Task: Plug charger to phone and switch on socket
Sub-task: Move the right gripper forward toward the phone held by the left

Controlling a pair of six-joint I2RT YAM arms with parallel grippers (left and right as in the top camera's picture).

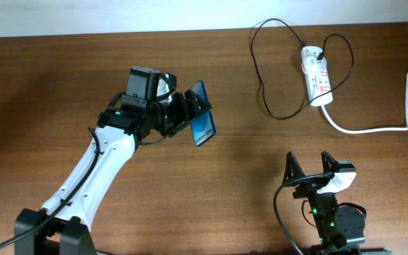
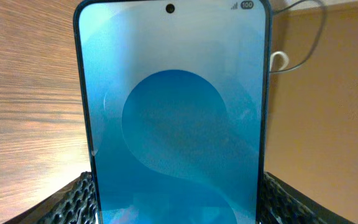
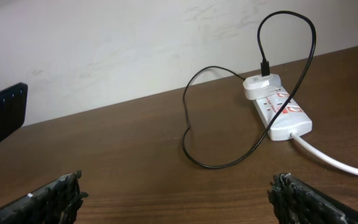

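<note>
My left gripper (image 1: 188, 112) is shut on the phone (image 1: 202, 122) and holds it tilted above the table, left of centre. In the left wrist view the phone's blue screen (image 2: 173, 112) fills the frame between both fingers. The white socket (image 1: 316, 75) lies at the back right, also in the right wrist view (image 3: 278, 107). The black charger cable (image 1: 264, 92) loops left of it, plugged into a white adapter on the socket (image 3: 261, 85). Its loose plug tip is not visible. My right gripper (image 1: 310, 164) is open and empty near the front edge, well short of the socket.
The socket's thick white cord (image 1: 374, 129) runs right and up to the table's right edge. A pale wall borders the far table edge (image 3: 135, 37). Bare wood lies between the two grippers.
</note>
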